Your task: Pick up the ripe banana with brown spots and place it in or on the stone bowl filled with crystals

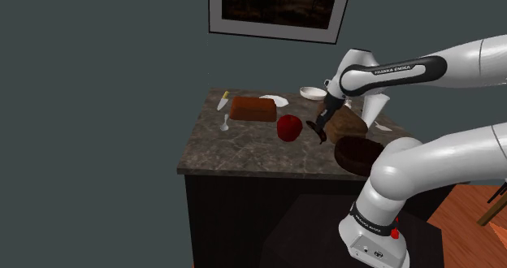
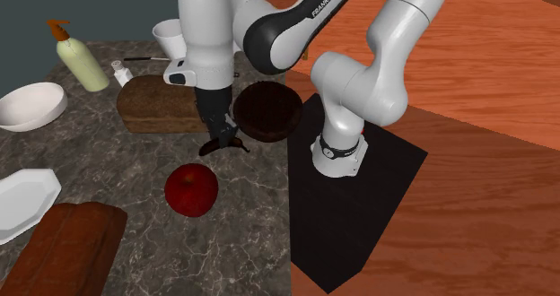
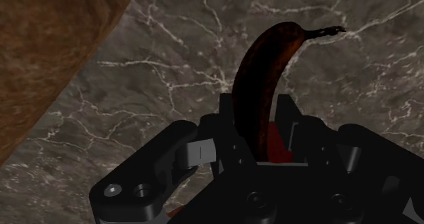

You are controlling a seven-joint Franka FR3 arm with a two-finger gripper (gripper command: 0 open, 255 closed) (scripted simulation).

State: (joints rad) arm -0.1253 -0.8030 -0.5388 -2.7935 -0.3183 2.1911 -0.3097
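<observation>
Dark brown, nearly black along its curve, the banana (image 3: 265, 60) is pinched between the fingers of the pincer (image 3: 255, 121), which grips it near its middle while the stem end juts out ahead. It hangs low over the marble tabletop (image 2: 224, 240), just beside the dark bowl (image 2: 267, 110) and near the red apple (image 2: 191, 189); you cannot tell whether it has cleared the surface. Expect a light, soft fruit: skin this ripe is likely to bruise or split under a hard squeeze, and the rounded body may pivot between the pads. A hold near the middle like this balances well; even so, move gently so the free ends do not swing.
</observation>
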